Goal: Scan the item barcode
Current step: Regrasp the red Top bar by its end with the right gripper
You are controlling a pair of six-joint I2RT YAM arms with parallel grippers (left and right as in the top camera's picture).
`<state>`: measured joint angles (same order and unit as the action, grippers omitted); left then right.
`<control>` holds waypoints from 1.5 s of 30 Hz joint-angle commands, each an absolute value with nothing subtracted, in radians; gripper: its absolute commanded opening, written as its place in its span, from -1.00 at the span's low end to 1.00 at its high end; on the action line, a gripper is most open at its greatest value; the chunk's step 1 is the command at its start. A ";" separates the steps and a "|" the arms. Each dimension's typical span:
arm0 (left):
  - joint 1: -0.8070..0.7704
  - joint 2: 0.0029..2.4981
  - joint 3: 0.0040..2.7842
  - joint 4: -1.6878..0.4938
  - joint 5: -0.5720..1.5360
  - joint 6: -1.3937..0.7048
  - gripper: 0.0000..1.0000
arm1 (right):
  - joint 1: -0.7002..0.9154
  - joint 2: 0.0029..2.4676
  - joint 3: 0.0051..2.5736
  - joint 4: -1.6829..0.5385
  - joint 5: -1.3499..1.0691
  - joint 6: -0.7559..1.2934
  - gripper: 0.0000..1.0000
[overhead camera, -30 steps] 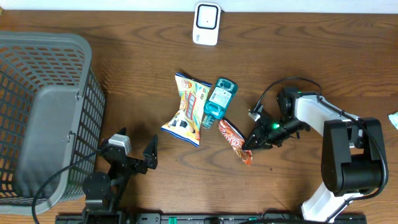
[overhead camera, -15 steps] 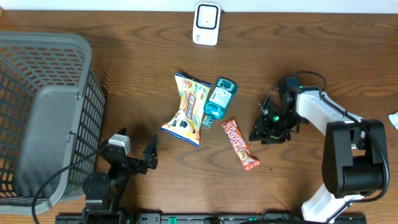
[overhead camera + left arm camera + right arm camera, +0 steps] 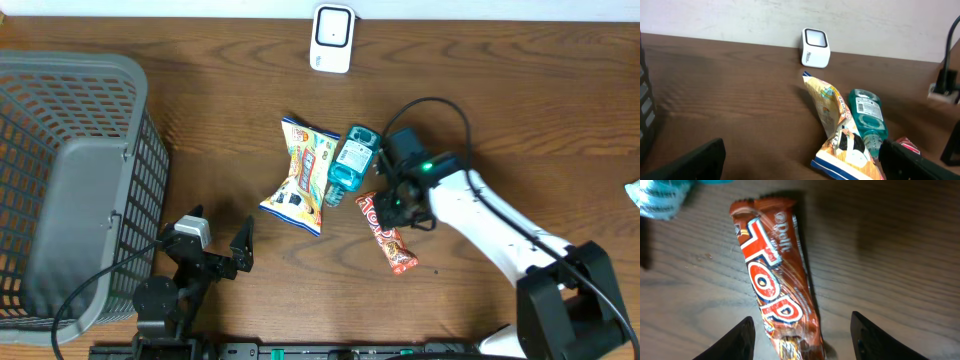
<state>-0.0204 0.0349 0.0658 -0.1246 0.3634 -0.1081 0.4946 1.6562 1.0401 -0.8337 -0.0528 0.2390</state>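
A red-brown candy bar (image 3: pixel 386 238) (image 3: pixel 775 285) lies flat on the wooden table, label up. My right gripper (image 3: pixel 393 205) (image 3: pixel 801 320) hovers over it, open; the bar lies between the two fingers, and neither touches it. The white barcode scanner (image 3: pixel 331 37) (image 3: pixel 815 47) stands at the far edge of the table. At the near left edge my left gripper (image 3: pixel 220 238) (image 3: pixel 800 165) is wide open and holds nothing. No barcode shows on the bar's upper face.
A yellow snack bag (image 3: pixel 300 175) (image 3: pixel 840 130) and a teal bottle (image 3: pixel 352 158) (image 3: pixel 867 117) lie side by side just left of the candy bar. A grey mesh basket (image 3: pixel 140 170) fills the left side. A small pale object (image 3: pixel 633 190) sits at the right edge.
My right gripper has opened and swung left and forward over the bar's upper end. The bar rests on the table. The left arm is still.
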 commanded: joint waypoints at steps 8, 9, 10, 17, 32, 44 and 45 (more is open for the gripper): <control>-0.017 0.032 0.047 -0.147 0.366 -0.113 0.96 | 0.606 1.712 1.016 -0.799 0.094 0.276 0.06; -0.017 0.032 0.047 -0.147 0.366 -0.113 0.96 | 0.612 1.718 1.013 -0.796 0.105 0.276 0.06; -0.017 0.032 0.047 -0.147 0.366 -0.113 0.96 | 0.617 1.727 1.006 -0.788 0.114 0.276 0.07; -0.017 0.032 0.047 -0.147 0.366 -0.113 0.96 | 0.632 1.824 0.939 -0.714 0.129 0.276 0.04; -0.017 0.032 0.047 -0.147 0.366 -0.113 0.96 | 0.632 1.878 0.920 -0.855 0.142 0.274 0.04; -0.017 0.032 0.047 -0.147 0.366 -0.113 0.96 | 0.624 1.891 0.831 -0.691 0.133 0.188 -0.98; -0.017 0.032 0.047 -0.147 0.366 -0.113 0.96 | 0.621 1.889 0.836 -0.691 0.060 0.147 -0.98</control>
